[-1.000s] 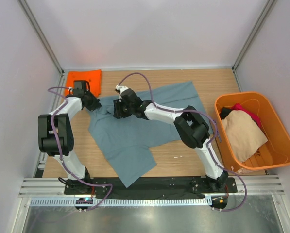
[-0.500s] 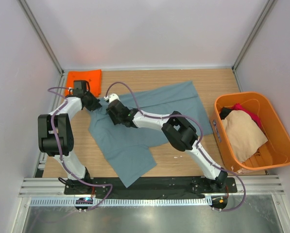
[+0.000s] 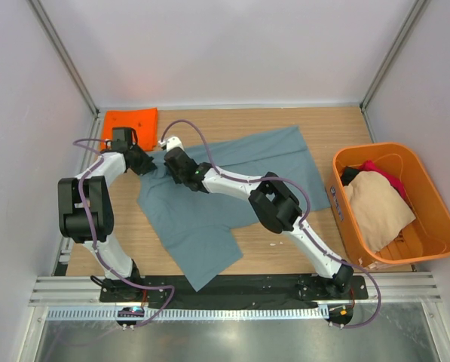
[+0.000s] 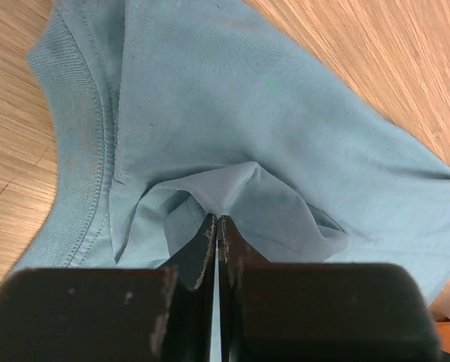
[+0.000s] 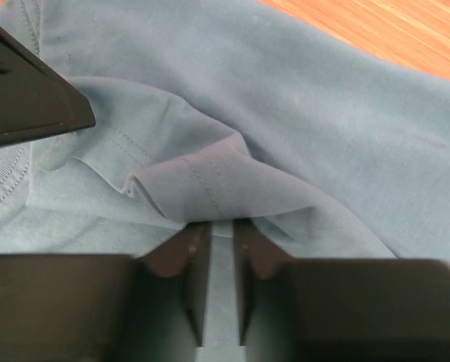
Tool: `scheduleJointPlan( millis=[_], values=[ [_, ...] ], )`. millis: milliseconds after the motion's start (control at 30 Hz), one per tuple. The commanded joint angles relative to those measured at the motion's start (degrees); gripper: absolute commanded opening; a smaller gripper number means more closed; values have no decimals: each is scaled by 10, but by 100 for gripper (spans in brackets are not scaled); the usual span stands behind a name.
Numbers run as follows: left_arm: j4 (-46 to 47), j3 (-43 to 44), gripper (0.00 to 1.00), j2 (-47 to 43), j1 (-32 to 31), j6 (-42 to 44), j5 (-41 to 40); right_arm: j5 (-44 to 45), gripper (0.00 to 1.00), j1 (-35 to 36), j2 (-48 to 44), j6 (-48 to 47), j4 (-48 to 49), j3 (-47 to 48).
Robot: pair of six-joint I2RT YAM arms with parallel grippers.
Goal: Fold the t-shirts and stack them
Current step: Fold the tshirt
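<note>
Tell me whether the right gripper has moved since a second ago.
Yes. In the top view the right gripper has slid left across the grey-blue t-shirt, away from the orange tub and closer to the left gripper.

Even, bright overhead light; soft shadows under my arms; no glare. Wrist views sharp on cloth (image 4: 285,136), my end effector bodies blurred.

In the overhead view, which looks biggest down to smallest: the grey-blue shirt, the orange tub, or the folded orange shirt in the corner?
1. grey-blue shirt, spread over the table
2. orange tub
3. folded orange shirt, clearly the smallest
</note>
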Motion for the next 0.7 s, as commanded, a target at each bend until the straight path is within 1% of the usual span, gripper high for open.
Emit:
scheduleJointPlan(
  millis=[0,33,67,133,300,400,533,633,667],
  values=[
    [9,-1,0,-23,5,8,16,11,19,1,1,4,15,18],
    [9,-1,0,-21,6,8,17,9,15,1,-1,4,17,17],
    [9,-1,0,-22,6,8,17,11,7,1,-3,4,17,17],
    [9,0,0,-21,6,8,17,11,2,1,-7,1,13,18],
    [-3,-3,0,-25,7,3,14,-7,1,-1,-56,-2,3,-18],
    [-17,-10,0,-38,8,1,5,-38,1,-3,-101,0,8,-76],
    [-32,-23,0,-59,8,4,-6,-80,1,-4,-158,17,2,-126],
    [-42,-40,0,-78,8,1,-2,-125,1,-5,-178,30,-20,-148],
    [-45,-45,0,-85,8,0,2,-143,1,-6,-184,33,-18,-169]
  ],
)
